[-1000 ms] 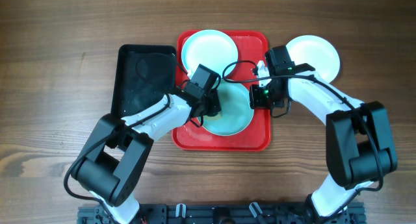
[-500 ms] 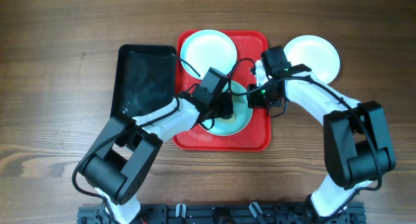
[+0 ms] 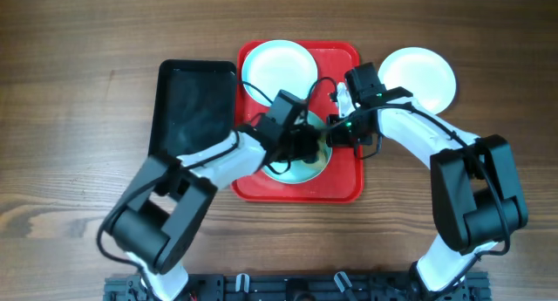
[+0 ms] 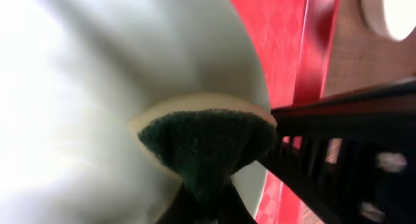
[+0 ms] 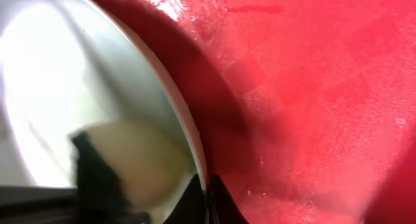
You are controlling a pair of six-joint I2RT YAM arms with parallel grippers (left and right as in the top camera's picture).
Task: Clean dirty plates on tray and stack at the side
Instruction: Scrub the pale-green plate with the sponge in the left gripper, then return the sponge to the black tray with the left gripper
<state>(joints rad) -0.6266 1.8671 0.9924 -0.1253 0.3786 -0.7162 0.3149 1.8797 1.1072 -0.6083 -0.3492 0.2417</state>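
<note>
A pale turquoise plate (image 3: 311, 167) is tipped up on the red tray (image 3: 344, 183). My right gripper (image 3: 336, 140) is shut on its right rim; in the right wrist view the rim (image 5: 188, 133) runs between the closed fingertips of that gripper (image 5: 207, 193). My left gripper (image 3: 301, 148) is shut on a dark green and yellow sponge (image 4: 205, 143), which presses on the plate's face (image 4: 91, 87). The sponge also shows in the right wrist view (image 5: 130, 159). A second turquoise plate (image 3: 279, 65) lies at the tray's far end. A white plate (image 3: 420, 76) lies on the table right of the tray.
A black rectangular tray (image 3: 192, 109) lies against the red tray's left side. The two arms meet closely over the middle of the red tray, with cables looping above them. The wooden table (image 3: 87, 57) surrounds everything.
My left gripper has moved right with the sponge, from the plate's left part to near its right rim. The right gripper has barely moved.
</note>
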